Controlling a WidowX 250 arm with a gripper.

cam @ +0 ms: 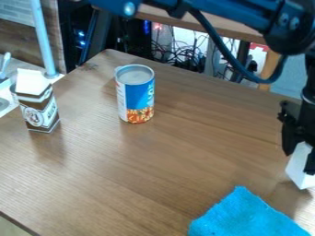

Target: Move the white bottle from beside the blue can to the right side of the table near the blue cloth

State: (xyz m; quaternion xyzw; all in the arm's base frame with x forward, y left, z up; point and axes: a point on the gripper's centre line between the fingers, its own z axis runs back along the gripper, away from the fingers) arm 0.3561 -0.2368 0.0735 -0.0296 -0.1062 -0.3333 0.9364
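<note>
Hanging down at the right edge of the view, the black gripper [299, 161] is closing its two fingers around a white block [298, 168], one finger pressing on each side, the gap between them being only as wide as the block. The block is sitting low between the fingers and slanting a little, its lower end pointing down at the table [184, 152]; whether it is touching the wood cannot be told.

From the left, a pale blue pole [44, 39] is rising from a white base close to the table's far left side. Just in front of it, a small brown and white carton [39, 110] is standing upright, its white top narrowing upward. Farther right, well apart from the carton, a can [135, 94] is standing upright toward the back, showing a grey lid, a blue and white label and an orange-red band around the bottom. Behind the table, dark cables [184, 57] are lying in a tangle. At the near edge, right of the middle, a bright blue cloth [246, 216] is lying flat, with one corner pointing away from the camera, near the block and to its left.
</note>
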